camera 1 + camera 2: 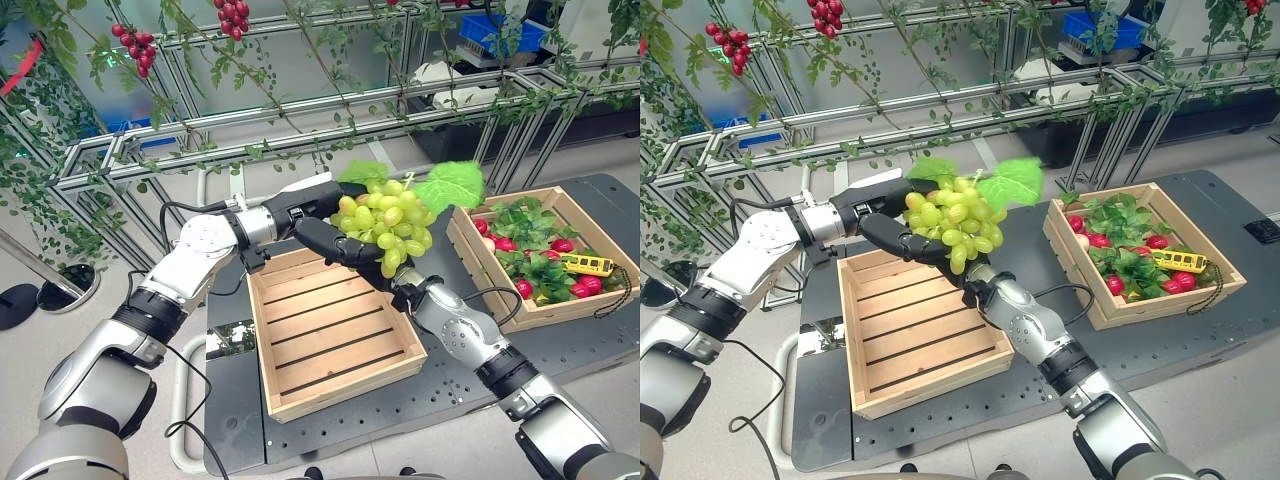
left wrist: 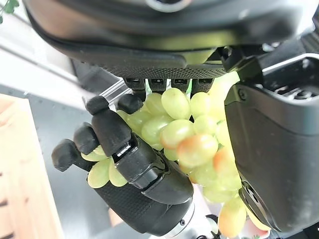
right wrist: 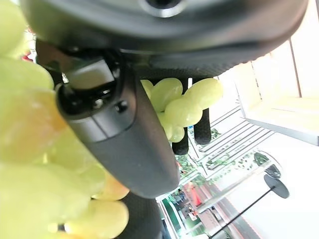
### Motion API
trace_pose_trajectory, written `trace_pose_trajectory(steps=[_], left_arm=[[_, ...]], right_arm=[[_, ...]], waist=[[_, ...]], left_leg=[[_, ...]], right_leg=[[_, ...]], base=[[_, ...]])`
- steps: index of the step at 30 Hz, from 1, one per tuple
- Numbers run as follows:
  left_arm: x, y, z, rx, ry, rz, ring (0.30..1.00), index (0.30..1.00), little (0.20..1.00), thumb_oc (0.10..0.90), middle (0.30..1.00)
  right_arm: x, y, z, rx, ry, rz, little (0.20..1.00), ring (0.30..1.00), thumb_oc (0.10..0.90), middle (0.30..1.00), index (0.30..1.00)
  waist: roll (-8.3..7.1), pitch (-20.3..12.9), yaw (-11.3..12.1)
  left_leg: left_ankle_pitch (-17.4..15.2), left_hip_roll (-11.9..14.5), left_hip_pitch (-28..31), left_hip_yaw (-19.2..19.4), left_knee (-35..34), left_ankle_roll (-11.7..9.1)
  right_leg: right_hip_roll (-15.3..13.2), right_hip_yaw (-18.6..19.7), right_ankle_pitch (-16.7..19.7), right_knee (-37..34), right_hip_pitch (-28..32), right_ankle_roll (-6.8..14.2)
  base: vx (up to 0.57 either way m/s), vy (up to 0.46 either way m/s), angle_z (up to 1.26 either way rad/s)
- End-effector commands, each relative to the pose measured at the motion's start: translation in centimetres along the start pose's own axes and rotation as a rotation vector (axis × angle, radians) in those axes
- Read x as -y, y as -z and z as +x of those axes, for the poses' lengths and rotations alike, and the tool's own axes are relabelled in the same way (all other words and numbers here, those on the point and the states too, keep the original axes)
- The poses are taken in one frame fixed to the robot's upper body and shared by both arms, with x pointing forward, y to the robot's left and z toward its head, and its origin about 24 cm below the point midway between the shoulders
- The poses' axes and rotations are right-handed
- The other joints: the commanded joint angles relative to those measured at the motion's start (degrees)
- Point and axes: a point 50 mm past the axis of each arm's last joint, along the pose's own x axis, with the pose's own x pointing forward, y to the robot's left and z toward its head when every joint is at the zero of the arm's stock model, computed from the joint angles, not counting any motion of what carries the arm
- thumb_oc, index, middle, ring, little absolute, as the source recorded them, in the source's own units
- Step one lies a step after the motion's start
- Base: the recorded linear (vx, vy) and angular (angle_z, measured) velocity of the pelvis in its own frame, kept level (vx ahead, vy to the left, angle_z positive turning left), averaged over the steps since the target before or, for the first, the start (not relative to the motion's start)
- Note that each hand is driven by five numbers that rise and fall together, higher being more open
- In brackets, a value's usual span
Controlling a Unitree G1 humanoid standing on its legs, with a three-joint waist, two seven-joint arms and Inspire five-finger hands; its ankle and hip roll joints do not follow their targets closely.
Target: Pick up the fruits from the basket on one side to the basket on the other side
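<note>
Green grapes (image 1: 390, 224), a full bunch with two broad leaves at its top, hang in the air above the far right corner of an empty wooden crate (image 1: 330, 330) that sits near the left edge of a dark table (image 1: 520, 360). From the head's left eye, the left hand (image 1: 305, 203) reaches in at the bunch's upper left side, while the right hand (image 1: 335, 243) comes up from below with its fingers curled round the lower left of the bunch. A second wooden crate (image 1: 470, 255) stands well apart near the table's right edge, filled with red fruit (image 1: 588, 286), green leaves and a yellow toy bus (image 1: 587, 265).

From the right eye, the same bunch (image 1: 958, 222) is held between both hands over the empty crate's (image 1: 915, 330) far edge.

At the left wrist, the left hand (image 2: 269, 149) has its thumb along one side of the grapes (image 2: 187, 134) and its fingers touching them from above, and the right hand (image 2: 134, 179) wraps the bunch from the other side.

At the right wrist, the right hand (image 3: 124, 129) has its thumb pressed against the grapes (image 3: 45, 164) and its fingers curled behind them.
</note>
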Motion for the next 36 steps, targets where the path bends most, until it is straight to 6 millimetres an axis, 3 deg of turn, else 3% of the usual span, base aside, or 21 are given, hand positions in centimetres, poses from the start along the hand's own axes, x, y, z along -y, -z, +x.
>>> trace_pose_trajectory(steps=[1,8,20,29,36], left_arm=[[-5.6,-4.4,-0.7,0.221,-0.281,0.051,0.900,0.900,0.900,0.800,0.900],[-5.3,-4.9,-0.7,0.359,-0.452,-0.019,0.900,0.900,0.900,0.800,0.900],[-5.0,-4.4,-1.0,0.397,-0.497,-0.127,0.900,0.900,0.900,0.800,0.900],[-4.9,-3.2,-1.8,0.539,-0.615,-0.429,0.900,0.900,0.900,0.800,0.900],[-4.2,-2.8,-2.5,0.560,-0.676,-0.433,0.900,0.900,0.900,0.800,0.900]], right_arm=[[-2.7,-7.3,1.9,0.354,-0.128,0.078,0.300,0.300,0.400,0.300,0.300],[-3.0,-6.6,2.1,0.343,-0.133,0.087,0.300,0.300,0.400,0.300,0.300],[-2.9,-6.5,2.0,0.335,-0.123,0.082,0.300,0.300,0.400,0.300,0.300],[-2.1,-6.4,1.8,0.341,-0.087,0.049,0.300,0.300,0.400,0.300,0.300],[-1.7,-6.2,1.3,0.346,-0.049,0.008,0.300,0.300,0.400,0.300,0.300]], waist=[[-0.27,-7.88,1.43],[-0.94,-7.90,1.50],[-1.47,-8.12,1.49],[-2.04,-8.26,1.43],[-2.39,-8.14,1.37]], left_leg=[[-2.87,1.62,-1.35,-2.10,0.05,-1.12],[-2.92,1.68,-1.16,-2.35,0.05,-1.12],[-3.10,1.75,-0.79,-2.46,0.05,-1.12],[-3.15,1.85,-0.56,-2.38,0.05,-1.21],[-3.24,1.80,-0.49,-2.43,0.05,-1.12]], right_leg=[[-1.90,-3.00,0.24,0.07,-1.29,-2.09],[-1.75,-2.84,0.00,0.07,-1.00,-2.50],[-1.68,-2.56,-0.15,0.07,-0.71,-2.65],[-1.68,-2.63,-0.07,0.07,-0.61,-2.69],[-1.66,-2.37,-0.10,0.07,-0.65,-2.67]], base=[[0.00,0.000,0.00],[0.00,0.000,0.00],[0.00,0.000,0.00],[0.00,0.000,0.00],[0.00,0.000,0.00]])
